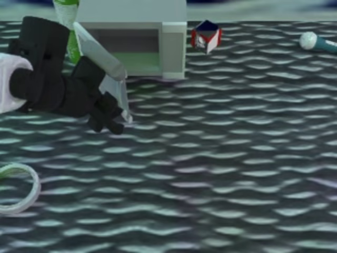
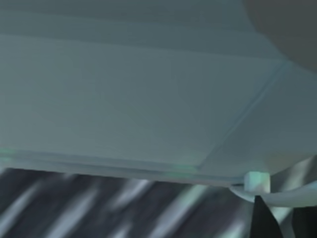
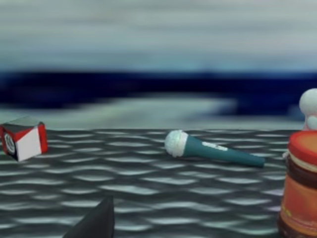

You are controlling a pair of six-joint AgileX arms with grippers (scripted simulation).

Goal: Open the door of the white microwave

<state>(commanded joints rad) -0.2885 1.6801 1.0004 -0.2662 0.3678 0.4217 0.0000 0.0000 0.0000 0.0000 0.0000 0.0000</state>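
Microwave: boxy pale grey-white microwave [image 1: 174,47] at the table's far left, greenish floor exposed.
Door: windowed grey-white door [image 1: 102,55] swung outward.
Left gripper: black left gripper [image 1: 117,117] at the door's free edge; finger spacing unclear.
Right arm: outside the top view.

Rippled dark table [image 1: 210,174] under white microwave [image 1: 174,50], cube [image 1: 206,36] (red-white), microphone [image 1: 317,42]
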